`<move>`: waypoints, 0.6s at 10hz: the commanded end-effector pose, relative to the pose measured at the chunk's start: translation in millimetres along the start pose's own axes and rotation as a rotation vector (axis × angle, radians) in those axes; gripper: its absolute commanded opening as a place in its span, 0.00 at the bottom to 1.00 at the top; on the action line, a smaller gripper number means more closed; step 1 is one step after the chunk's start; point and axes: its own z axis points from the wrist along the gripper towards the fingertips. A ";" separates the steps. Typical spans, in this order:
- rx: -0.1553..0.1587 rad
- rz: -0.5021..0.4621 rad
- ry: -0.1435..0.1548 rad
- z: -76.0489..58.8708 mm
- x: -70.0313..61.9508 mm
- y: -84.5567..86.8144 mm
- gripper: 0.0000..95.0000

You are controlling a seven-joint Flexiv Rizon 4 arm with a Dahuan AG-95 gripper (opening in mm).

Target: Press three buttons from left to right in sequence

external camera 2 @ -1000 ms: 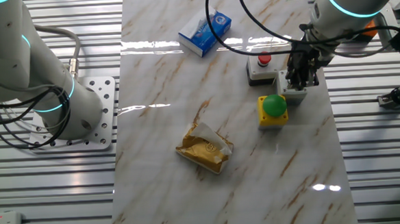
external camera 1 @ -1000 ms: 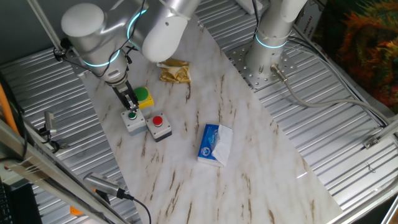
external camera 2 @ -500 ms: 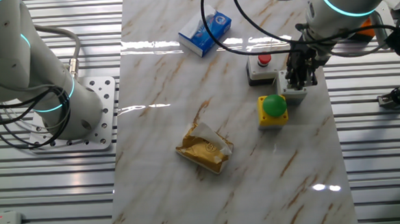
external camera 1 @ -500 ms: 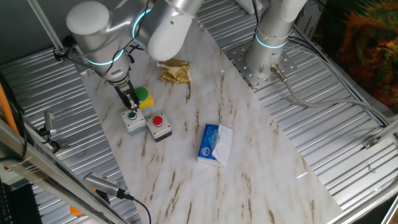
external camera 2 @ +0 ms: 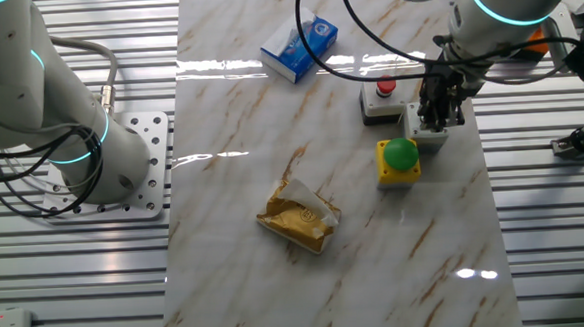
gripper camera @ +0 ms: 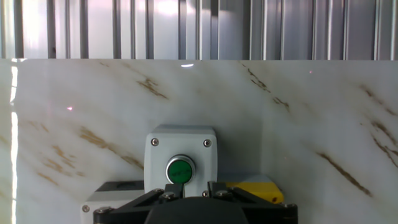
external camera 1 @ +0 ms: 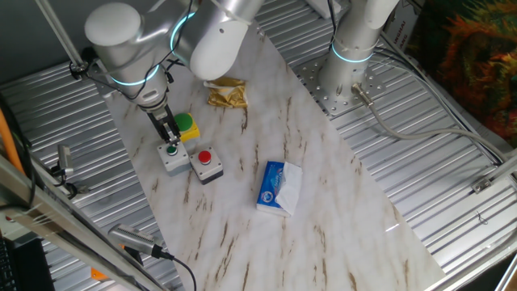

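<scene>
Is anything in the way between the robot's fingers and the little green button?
Nothing visible. The gripper hangs right over the small green button on its grey box. The hand view shows only open air between them. The yellow box and red button sit off to the sides.

Big green dome on yellow box [external camera 2: 400, 158]: upright on the table, just beside the small green one, at one end of the cluster.
Small green button on grey box [gripper camera: 180, 169]: upright, button facing up, between the other two; light grey lid with a screw at each corner.
Red button on grey box [external camera 1: 206, 162]: upright, just beside the small green one, nearest the table's middle.
</scene>
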 end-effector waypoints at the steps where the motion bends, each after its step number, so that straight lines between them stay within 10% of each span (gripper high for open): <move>1: -0.001 0.000 0.003 -0.3 -1.0 0.5 0.20; 6: 0.000 0.002 -0.001 1.9 -3.4 0.5 0.20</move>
